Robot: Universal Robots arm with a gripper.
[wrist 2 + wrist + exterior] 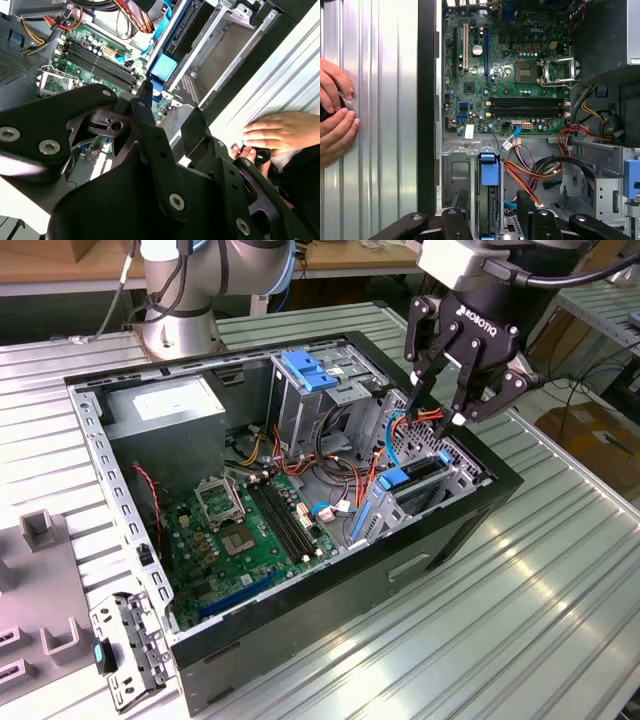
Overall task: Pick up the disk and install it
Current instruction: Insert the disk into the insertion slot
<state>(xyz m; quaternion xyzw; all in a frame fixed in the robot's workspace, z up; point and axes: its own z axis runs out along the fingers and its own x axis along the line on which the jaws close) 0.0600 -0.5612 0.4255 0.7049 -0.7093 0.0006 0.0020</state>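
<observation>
Installation judged nearly done: disk (408, 480) slotted in case (400, 575); pincer (437, 412) open, empty, above. Any withdrawal must clear cables (530, 175).

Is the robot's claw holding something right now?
No, in the exterior view the gripper hangs open above the computer case with nothing in its grasp.

In the first wrist view the picture's edge is cutting off a person's hands (337, 132) partway, while the claw (493, 198) is covering one end of the disk (489, 173), its broad faces lying out of sight inside the drive cage (455, 170).
</observation>
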